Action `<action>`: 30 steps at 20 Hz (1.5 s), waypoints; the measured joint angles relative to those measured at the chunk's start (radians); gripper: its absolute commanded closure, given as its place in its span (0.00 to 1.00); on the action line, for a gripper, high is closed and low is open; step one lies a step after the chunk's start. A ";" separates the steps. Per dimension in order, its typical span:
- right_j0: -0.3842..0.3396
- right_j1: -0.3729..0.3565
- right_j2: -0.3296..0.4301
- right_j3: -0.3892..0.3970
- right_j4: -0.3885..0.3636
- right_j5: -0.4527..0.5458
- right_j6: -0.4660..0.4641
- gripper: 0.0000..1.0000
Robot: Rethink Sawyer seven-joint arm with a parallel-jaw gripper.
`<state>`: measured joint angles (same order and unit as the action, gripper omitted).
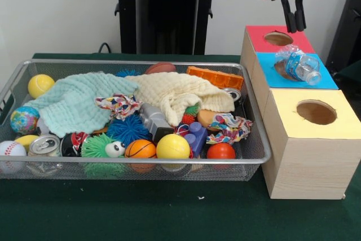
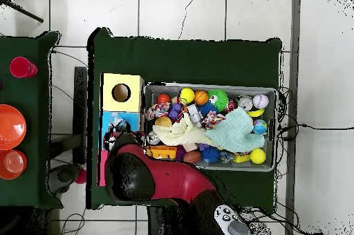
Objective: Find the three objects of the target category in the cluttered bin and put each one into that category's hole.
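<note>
A wooden box stands right of the bin with a red top (image 1: 260,39), a blue top (image 1: 326,80) and a yellow top (image 1: 330,131), each with a round hole. A clear plastic bottle (image 1: 299,65) lies on its side on the blue top, partly over that hole. My gripper (image 1: 294,29) hangs above the red and blue tops, closed, holding nothing and clear of the bottle. In the overhead view the red arm (image 2: 155,177) covers the gripper. Inside the wire bin (image 1: 141,63), one silver can (image 1: 44,144) lies at the front left and another (image 1: 232,93) by the right wall.
The bin is packed with clutter: a mint cloth (image 1: 76,103), a cream cloth (image 1: 180,94), several balls such as a small basketball (image 1: 140,149) and a yellow ball (image 1: 172,147), rope toys, spiky toys and an orange block (image 1: 214,77). The box's yellow top (image 2: 108,80) shows overhead.
</note>
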<state>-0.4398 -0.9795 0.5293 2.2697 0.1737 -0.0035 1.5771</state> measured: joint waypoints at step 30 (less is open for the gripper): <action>0.064 0.087 -0.074 0.000 -0.023 0.000 0.000 1.00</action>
<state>-0.3757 -0.8922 0.4552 2.2694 0.1505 -0.0037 1.5771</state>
